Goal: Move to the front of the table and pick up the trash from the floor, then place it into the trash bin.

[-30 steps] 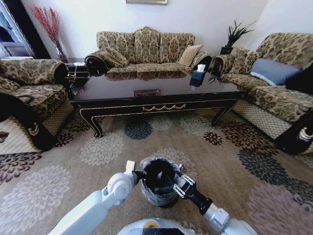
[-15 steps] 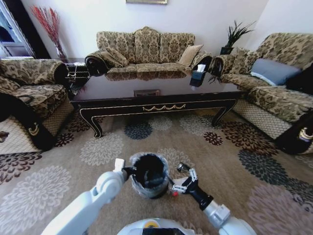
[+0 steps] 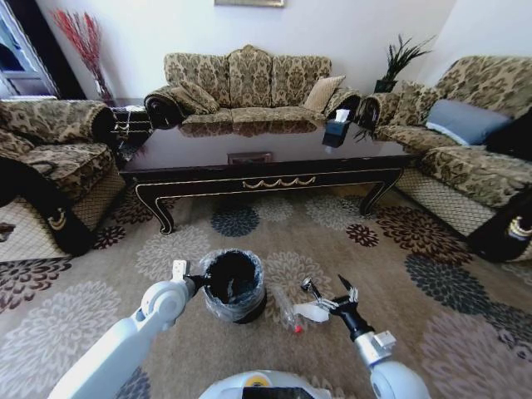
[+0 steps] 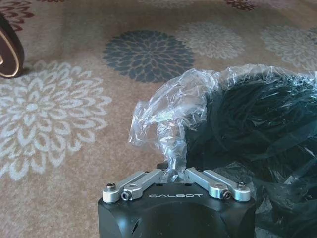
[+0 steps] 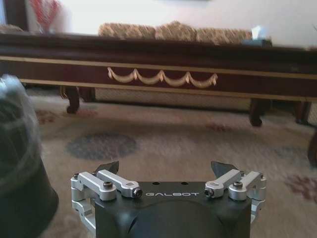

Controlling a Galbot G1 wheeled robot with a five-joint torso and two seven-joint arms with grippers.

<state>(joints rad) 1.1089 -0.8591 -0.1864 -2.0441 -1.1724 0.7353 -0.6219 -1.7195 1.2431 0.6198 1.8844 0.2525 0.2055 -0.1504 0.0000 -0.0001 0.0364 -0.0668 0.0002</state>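
Clear bottle (image 3: 288, 312) flat on floor (image 3: 416, 324), red cap toward robot

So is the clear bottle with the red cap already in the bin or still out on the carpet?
Out. The bottle lies on the floor beside the trash bin, next to the open right gripper.

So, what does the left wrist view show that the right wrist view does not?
Left wrist view alone: the left pincer shut on the trash bin, pinching its crinkled plastic liner at the rim.

Right wrist view alone: the open right pincer, holding nothing, faces the table with its gold scroll ornament; a sofa stands behind.

Both: the trash bin and the floor with its flower medallions.
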